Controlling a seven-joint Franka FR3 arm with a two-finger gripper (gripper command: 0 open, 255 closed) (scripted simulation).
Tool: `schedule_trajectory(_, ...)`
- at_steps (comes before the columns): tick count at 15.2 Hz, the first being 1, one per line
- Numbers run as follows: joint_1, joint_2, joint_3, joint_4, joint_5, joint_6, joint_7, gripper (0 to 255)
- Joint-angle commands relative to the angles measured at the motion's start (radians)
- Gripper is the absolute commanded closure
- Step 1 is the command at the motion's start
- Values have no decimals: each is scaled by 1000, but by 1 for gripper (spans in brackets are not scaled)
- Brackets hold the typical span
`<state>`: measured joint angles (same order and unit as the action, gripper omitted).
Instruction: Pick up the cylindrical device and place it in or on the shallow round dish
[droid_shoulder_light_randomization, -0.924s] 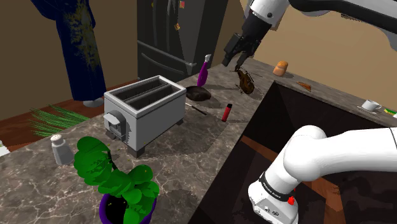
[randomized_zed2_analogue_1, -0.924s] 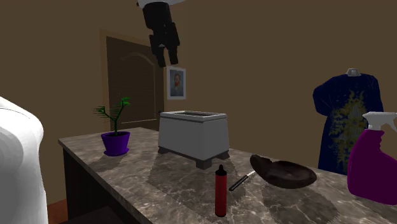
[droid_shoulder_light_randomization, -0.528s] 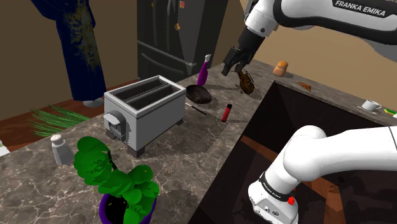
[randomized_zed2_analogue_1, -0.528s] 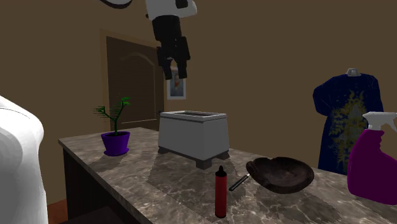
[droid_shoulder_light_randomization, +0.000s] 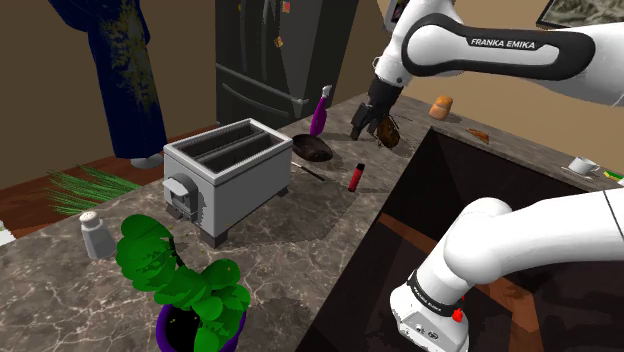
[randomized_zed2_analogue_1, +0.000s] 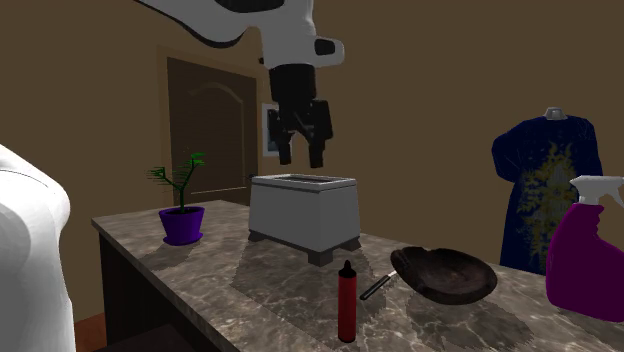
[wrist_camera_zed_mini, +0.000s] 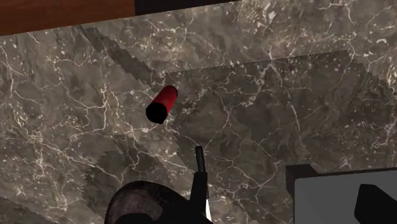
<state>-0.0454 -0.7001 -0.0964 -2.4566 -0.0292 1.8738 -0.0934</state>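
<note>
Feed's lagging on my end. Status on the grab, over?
Gripper open, empty, well above the counter. Red cylinder upright, untouched. Dark dish beside it, dark-handled utensil lying between them; nothing over the cylinder.

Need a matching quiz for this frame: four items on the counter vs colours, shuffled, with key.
Things:
1. cylindrical device
2. round dish
3. toaster
4. spray bottle

Colours:
a. purple
b. red, black top
c. grey
d. dark blackish brown

Pairs: 1-b, 2-d, 3-c, 4-a
</note>
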Motion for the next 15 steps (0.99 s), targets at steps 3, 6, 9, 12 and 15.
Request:
schedule_trajectory(3,-19,79,-65,-47,-43,85,-92,0)
schedule_trajectory(6,-32,149,-109,-63,-71,142,-155,0)
schedule_trajectory(9,-44,230,-152,-69,-96,201,-217,0)
schedule_trajectory(12,-53,305,-188,-66,-113,252,-269,0)
schedule_trajectory(15,-53,326,-193,-92,-113,298,-271,0)
